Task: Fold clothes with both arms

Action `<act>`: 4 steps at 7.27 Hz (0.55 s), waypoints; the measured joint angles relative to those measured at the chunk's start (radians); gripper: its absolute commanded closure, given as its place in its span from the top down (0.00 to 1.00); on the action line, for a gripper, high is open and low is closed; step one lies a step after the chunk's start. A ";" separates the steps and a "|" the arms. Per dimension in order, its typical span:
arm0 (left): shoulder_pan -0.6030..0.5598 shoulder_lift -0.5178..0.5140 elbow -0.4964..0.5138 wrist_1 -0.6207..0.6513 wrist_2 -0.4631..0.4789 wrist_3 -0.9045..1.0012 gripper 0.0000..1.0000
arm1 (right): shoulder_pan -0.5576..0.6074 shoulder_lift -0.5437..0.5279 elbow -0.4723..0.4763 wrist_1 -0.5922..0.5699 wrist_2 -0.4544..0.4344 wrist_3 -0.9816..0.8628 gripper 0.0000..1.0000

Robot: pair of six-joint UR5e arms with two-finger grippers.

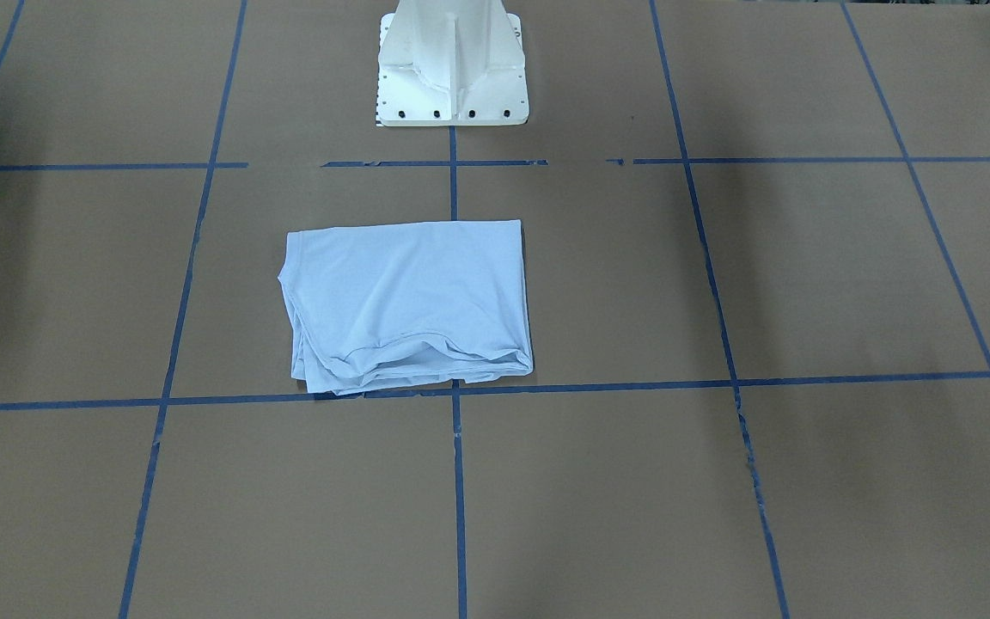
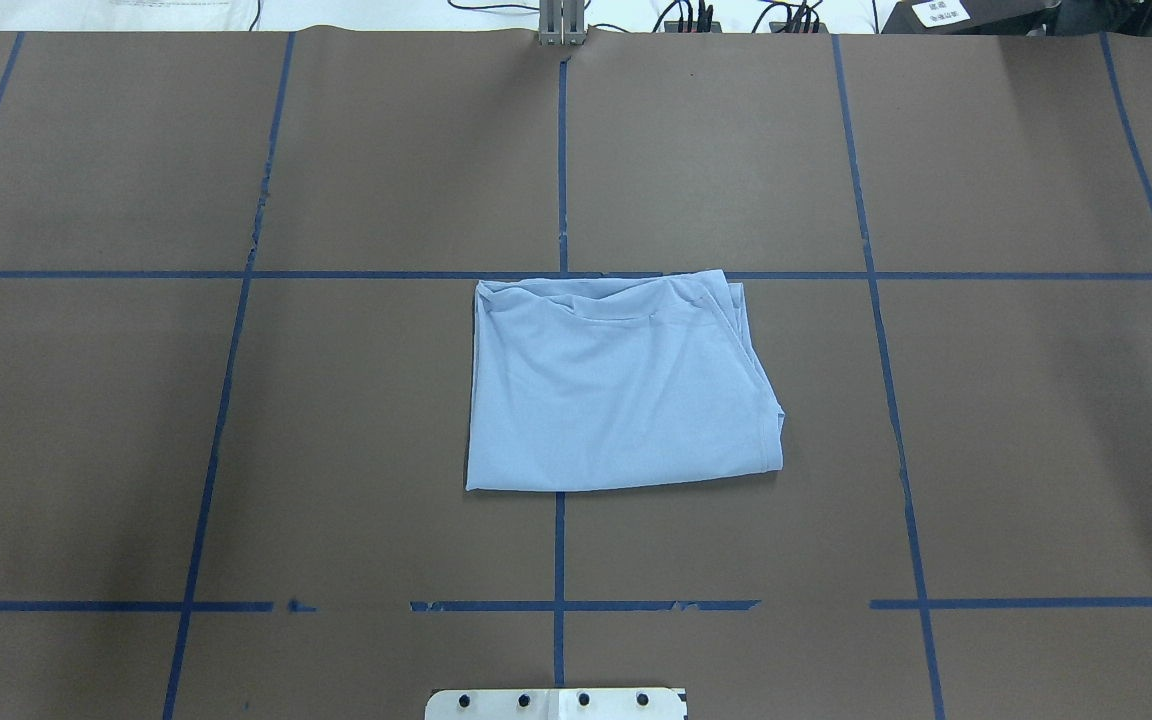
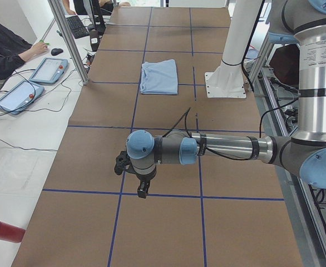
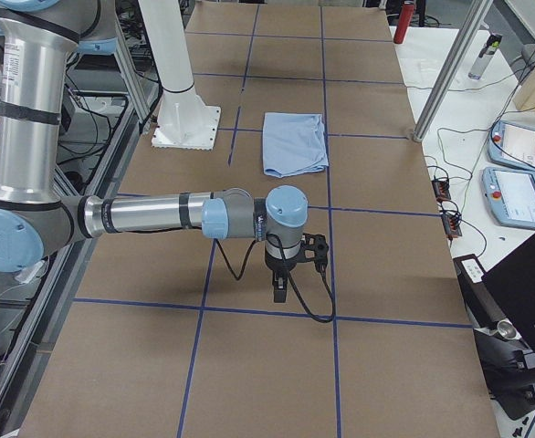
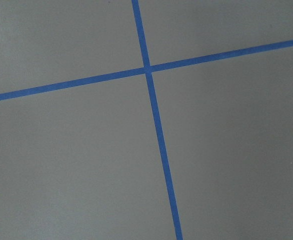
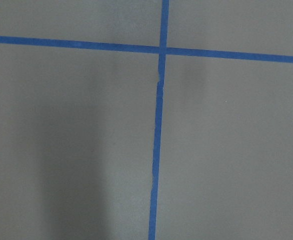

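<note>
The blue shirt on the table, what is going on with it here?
Nobody handles it right now. The light blue T-shirt lies folded into a compact rectangle on the brown table, in front of the white pedestal. The left gripper hangs over bare table toward one end, well away from the shirt, and the right gripper toward the other end. Whether they are open or shut cannot be told. The folding looks done, or nearly so.

The T-shirt [image 2: 616,385] is lying on the surface [image 2: 356,420] between the left tool [image 3: 142,192] and the right tool [image 4: 280,292], well apart from both. Each tool is hanging over the surface near a tape crossing [image 5: 147,68], and the pedestal [image 1: 452,69] is standing near the T-shirt.
</note>
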 measured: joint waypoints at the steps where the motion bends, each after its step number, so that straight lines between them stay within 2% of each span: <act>1: 0.000 0.000 0.000 0.000 0.000 0.000 1.00 | 0.000 0.000 0.000 0.004 0.000 0.002 1.00; 4: 0.001 0.000 0.000 0.000 0.000 0.001 1.00 | 0.000 0.001 0.000 0.008 0.003 0.003 1.00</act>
